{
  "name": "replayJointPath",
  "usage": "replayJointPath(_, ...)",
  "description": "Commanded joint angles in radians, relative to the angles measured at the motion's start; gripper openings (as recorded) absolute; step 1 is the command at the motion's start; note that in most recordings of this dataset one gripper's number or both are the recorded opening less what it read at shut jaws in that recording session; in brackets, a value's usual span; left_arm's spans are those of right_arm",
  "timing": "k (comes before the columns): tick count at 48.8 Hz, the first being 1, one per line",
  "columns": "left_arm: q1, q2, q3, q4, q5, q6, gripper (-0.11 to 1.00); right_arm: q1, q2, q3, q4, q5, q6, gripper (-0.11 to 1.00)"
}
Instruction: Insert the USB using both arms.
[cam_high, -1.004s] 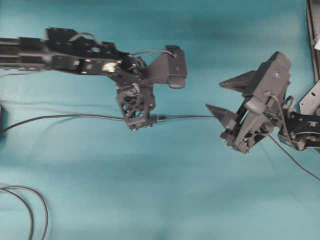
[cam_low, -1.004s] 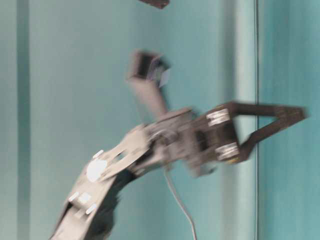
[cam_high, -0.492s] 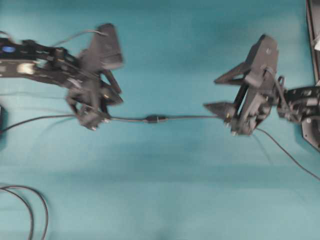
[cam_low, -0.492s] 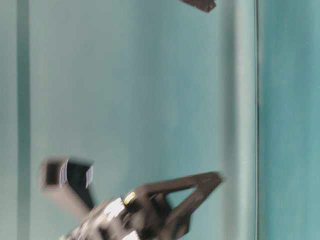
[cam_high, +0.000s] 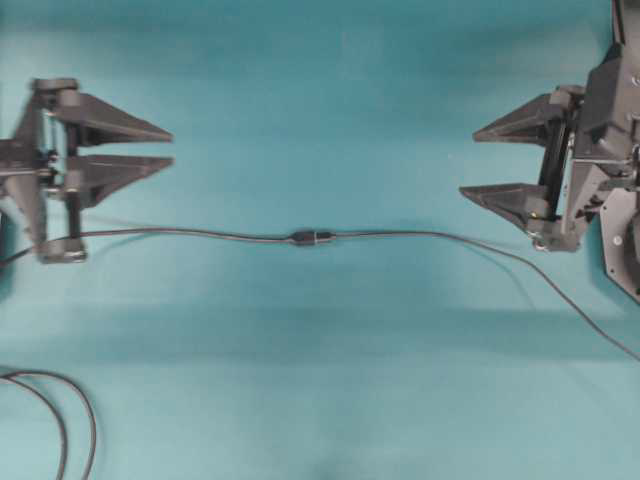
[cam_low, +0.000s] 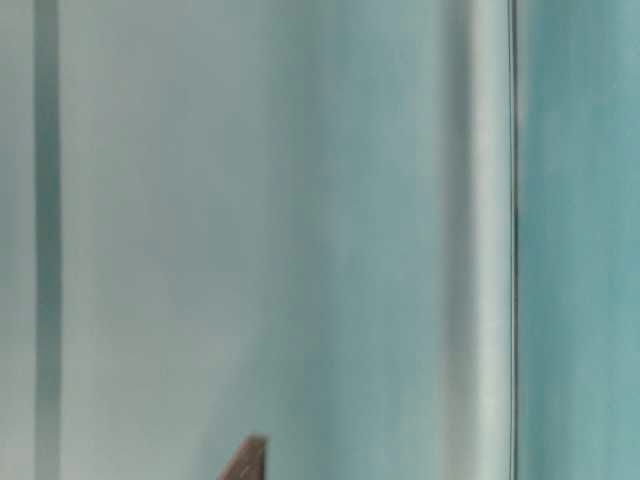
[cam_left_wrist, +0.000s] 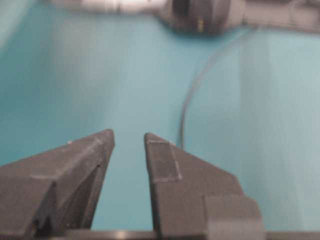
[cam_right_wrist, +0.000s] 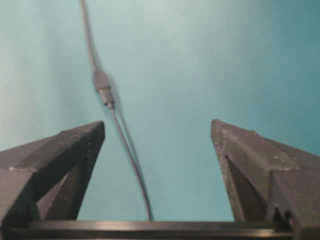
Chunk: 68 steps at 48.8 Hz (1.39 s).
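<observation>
From overhead, the small dark USB plug (cam_high: 312, 238) sits joined to the black socket end mid-table on the teal cloth (cam_high: 330, 380), well apart from the left gripper (cam_high: 170, 146) and right gripper (cam_high: 468, 161), both spread and empty. The table-level view is blurred, showing perhaps one dark fingertip (cam_low: 248, 460). Both wrist views show parted fingers with nothing between them, and the right wrist view shows the joined plug ahead.

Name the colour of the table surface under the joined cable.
Teal table; overhead view.

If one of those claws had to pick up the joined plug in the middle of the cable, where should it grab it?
Probably across the thicker dark connector body, coming from above with the fingers on its two long sides. It lies flat on the table, and the thin cable beside it offers little to pinch.
</observation>
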Motion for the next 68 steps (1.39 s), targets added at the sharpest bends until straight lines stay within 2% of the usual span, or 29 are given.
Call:
replayJointPath(1,-0.034,-0.005,0.02,-0.005,-0.029,0.014,0.86,0.005,0.002,0.008,-0.003,-0.049,-0.055,0.87)
replayJointPath(11,-0.066,0.018,0.086,-0.006,-0.035,0.003,0.86,0.003,0.002,0.089,-0.005,-0.081,-0.196,0.87)
replayJointPath(14,-0.066,0.02,0.109,-0.006,-0.054,0.002,0.87,0.003,0.002,0.106,-0.005,-0.097,-0.215,0.87)
replayJointPath(22,-0.066,0.02,0.149,-0.006,-0.054,0.0,0.87,0.003,0.003,0.133,-0.005,-0.107,-0.215,0.87)
replayJointPath(68,-0.066,0.069,0.15,-0.006,-0.052,-0.002,0.86,0.003,0.002,0.181,-0.005,-0.129,-0.221,0.87)
